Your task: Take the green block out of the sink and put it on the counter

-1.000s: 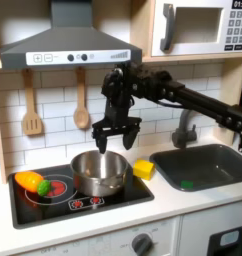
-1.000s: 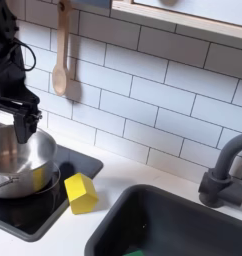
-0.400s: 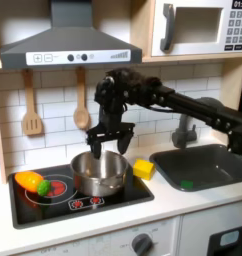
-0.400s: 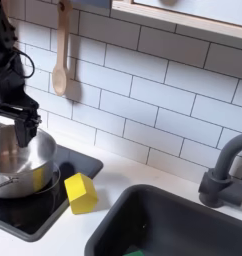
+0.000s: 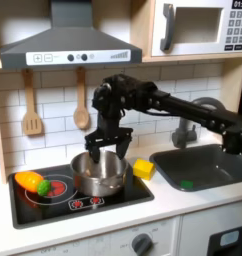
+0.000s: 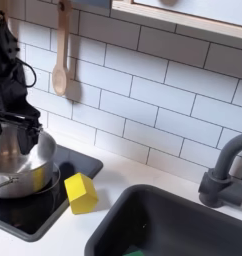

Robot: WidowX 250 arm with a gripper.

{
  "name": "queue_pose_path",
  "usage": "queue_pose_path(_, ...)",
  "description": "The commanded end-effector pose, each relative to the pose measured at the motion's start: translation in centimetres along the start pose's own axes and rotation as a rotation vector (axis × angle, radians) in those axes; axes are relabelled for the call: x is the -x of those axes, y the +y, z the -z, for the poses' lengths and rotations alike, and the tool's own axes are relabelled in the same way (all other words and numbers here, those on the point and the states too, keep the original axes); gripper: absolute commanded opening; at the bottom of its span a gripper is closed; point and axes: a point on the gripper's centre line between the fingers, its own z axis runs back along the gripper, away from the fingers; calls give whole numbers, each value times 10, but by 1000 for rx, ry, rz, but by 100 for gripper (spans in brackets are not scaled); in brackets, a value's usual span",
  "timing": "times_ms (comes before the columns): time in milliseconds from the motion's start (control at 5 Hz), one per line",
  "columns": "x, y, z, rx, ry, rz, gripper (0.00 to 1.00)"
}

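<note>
The green block (image 5: 186, 184) lies on the floor of the dark grey sink (image 5: 225, 152), near its front left corner in the first exterior view; a sliver of it shows at the bottom edge of the second exterior view (image 6: 133, 253). My gripper (image 5: 107, 146) hangs open over the steel pot (image 5: 98, 173) on the stovetop, well to the left of the sink, with nothing between its fingers. In the second exterior view the gripper (image 6: 15, 124) sits at the left edge above the pot (image 6: 19, 165). The off-white counter (image 5: 188, 204) frames the stove and the sink.
A yellow block (image 5: 143, 168) rests on the counter between pot and sink, also in the second exterior view (image 6: 80, 192). An orange-and-green toy vegetable (image 5: 33, 183) lies on the left burner. The dark faucet (image 5: 181, 130) stands behind the sink. Wooden utensils (image 5: 81, 110) hang on the tiled wall.
The arm has swung a little to the left in the first exterior view and dropped slightly over the pot. The gripper stays open. The blocks have not moved.
</note>
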Motion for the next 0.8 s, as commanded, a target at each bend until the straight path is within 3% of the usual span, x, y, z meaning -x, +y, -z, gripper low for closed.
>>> queue_pose_path(0, 2, 4, 18, -8, 22, -6, 100)
queue_pose_path(400, 7, 2, 39, -8, 56, 17, 100)
queue_pose_path(600, 10, 6, 42, -9, 65, 8, 100)
